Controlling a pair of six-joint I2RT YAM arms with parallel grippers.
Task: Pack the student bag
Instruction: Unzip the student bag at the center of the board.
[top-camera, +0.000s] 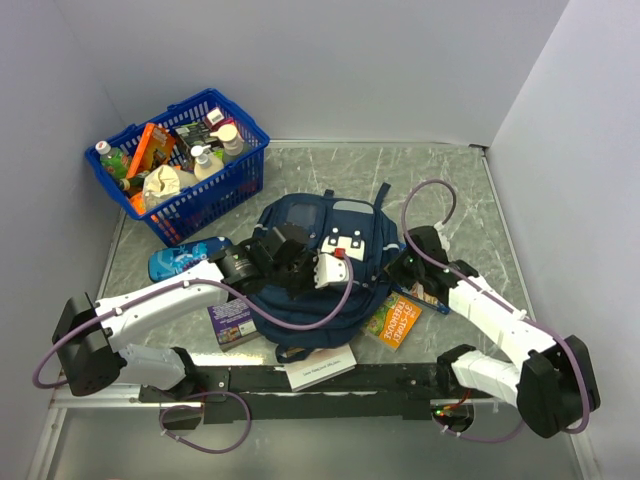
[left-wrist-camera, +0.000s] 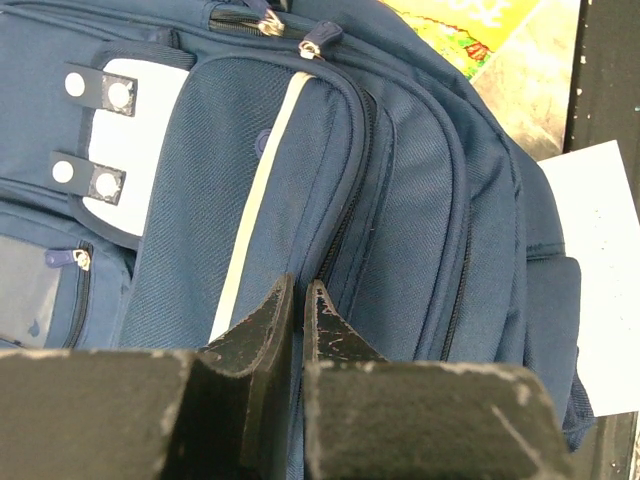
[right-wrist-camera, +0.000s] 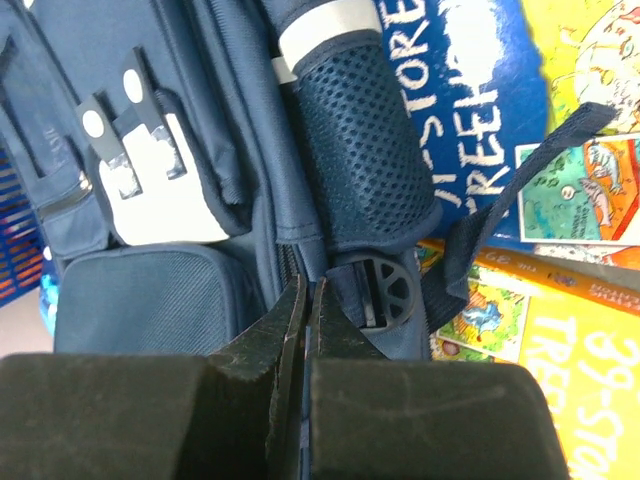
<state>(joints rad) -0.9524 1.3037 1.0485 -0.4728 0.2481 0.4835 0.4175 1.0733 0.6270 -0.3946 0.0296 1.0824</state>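
The student bag (top-camera: 345, 225) is a navy backpack with white patches, lying flat in the middle of the table. My left gripper (top-camera: 300, 262) rests on its left half. In the left wrist view the bag (left-wrist-camera: 400, 200) fills the frame, and the left gripper (left-wrist-camera: 300, 285) is closed with only a slit, pinching fabric along a zip seam. My right gripper (top-camera: 402, 265) is at the bag's right edge. In the right wrist view the right gripper (right-wrist-camera: 307, 285) is shut on a thin fold of bag (right-wrist-camera: 150, 300) fabric beside a black buckle (right-wrist-camera: 385, 290).
A blue plastic basket (top-camera: 215, 190) full of bottles and packets stands at the back left. A small blue pencil case (top-camera: 185, 258) lies left of the bag. A purple book (top-camera: 232, 322), an orange-green book (top-camera: 395, 320) and a white card (top-camera: 320, 368) lie near the front. Picture books (right-wrist-camera: 590, 400) lie under the bag's right side.
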